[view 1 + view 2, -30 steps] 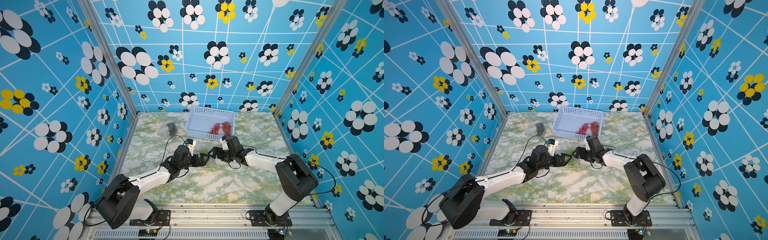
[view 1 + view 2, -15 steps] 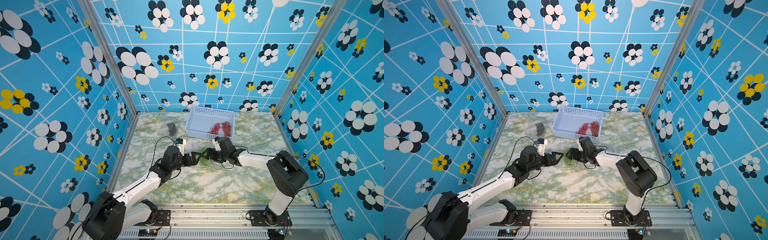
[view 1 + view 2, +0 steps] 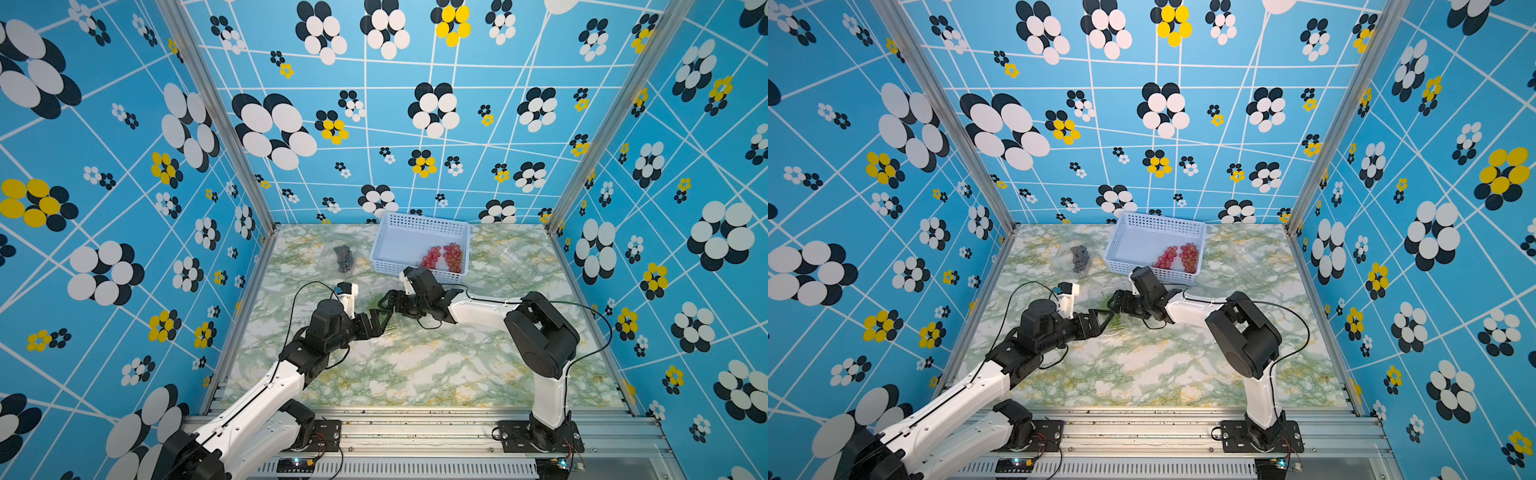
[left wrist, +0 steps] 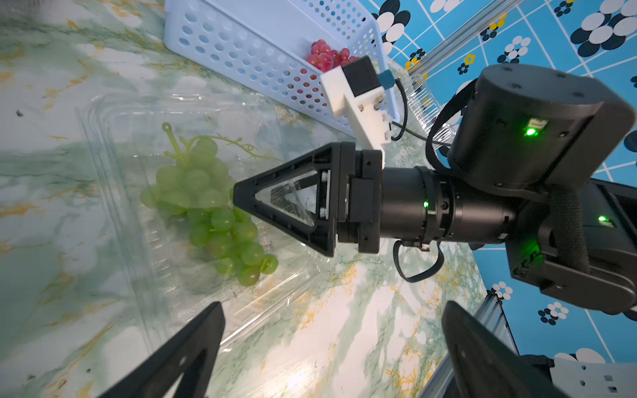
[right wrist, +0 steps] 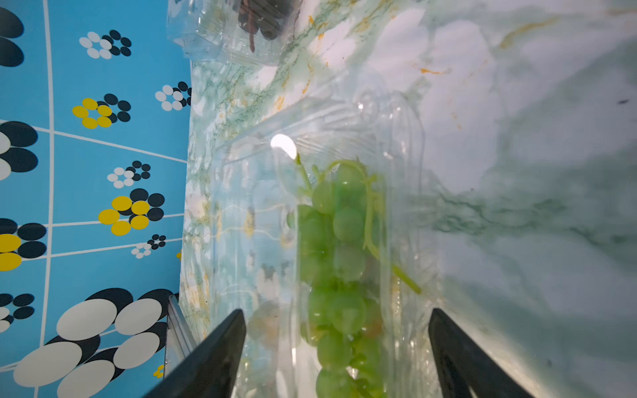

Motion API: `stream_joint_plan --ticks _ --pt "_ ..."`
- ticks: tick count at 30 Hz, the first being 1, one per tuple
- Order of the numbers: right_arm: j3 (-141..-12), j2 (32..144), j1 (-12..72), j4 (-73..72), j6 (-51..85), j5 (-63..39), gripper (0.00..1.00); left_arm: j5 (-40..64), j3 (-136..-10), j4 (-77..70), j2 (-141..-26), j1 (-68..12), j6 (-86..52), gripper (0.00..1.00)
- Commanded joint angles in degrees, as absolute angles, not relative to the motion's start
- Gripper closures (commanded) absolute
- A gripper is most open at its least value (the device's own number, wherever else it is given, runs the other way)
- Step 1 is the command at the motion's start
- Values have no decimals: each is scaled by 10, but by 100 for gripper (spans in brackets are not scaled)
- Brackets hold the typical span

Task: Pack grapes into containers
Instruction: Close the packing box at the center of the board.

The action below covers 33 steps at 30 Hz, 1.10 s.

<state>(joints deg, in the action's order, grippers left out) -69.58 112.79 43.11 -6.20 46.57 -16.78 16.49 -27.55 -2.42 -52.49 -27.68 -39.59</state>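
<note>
- Green bunch (image 4: 206, 206) lies on its side inside a clear container (image 4: 103, 165). The container sits about mid-counter (image 3: 415, 365), a little toward the left edge and on the near side of the blue basket (image 3: 415, 220).
- Long axis of the bunch runs along the container's length. The stem end, with a curled tendril, points away from the right gripper (image 5: 336, 312) and toward the dark bunch's side. The tapered end lies nearest that gripper.
- Right gripper: jaws are spread wide and low over the container, one to each side of the tapered end. No grip on fruit or plastic is visible. Glare hides whether a finger brushes the plastic, so I cannot tell.
- Left gripper (image 4: 331, 344): jaws are at full spread and hold nothing. It sits at the container's near side, aimed across it toward the right gripper. One finger (image 4: 193, 348) is just beside the rim.
- Tips of the two grippers are near each other over the container but apart.
- Dark bunch (image 3: 345, 257) sits in a second clear container (image 3: 328, 250) toward the far-left corner of the counter, just left of the basket. Its long axis runs from far edge to near edge.
- Red bunches (image 3: 453, 257): two lie side by side in the basket's near-right corner, each lengthwise from far to near.
- Third clear container (image 3: 517, 259) lies right of the basket, toward the far-right corner. It is faint against the marbling.
</note>
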Motion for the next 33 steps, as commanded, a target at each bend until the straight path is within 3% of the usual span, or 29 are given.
stream_joint_plan --ticks 1,23,33 --pt "-704 1130 432 -33 467 -156 15 174 -267 -17 -532 -271 -404 1" --pt "-589 1003 417 -13 424 -140 11 155 -318 -74 -652 -268 -405 1" --pt "-511 948 412 -49 430 -139 18 154 -333 -97 -688 -267 -412 0"
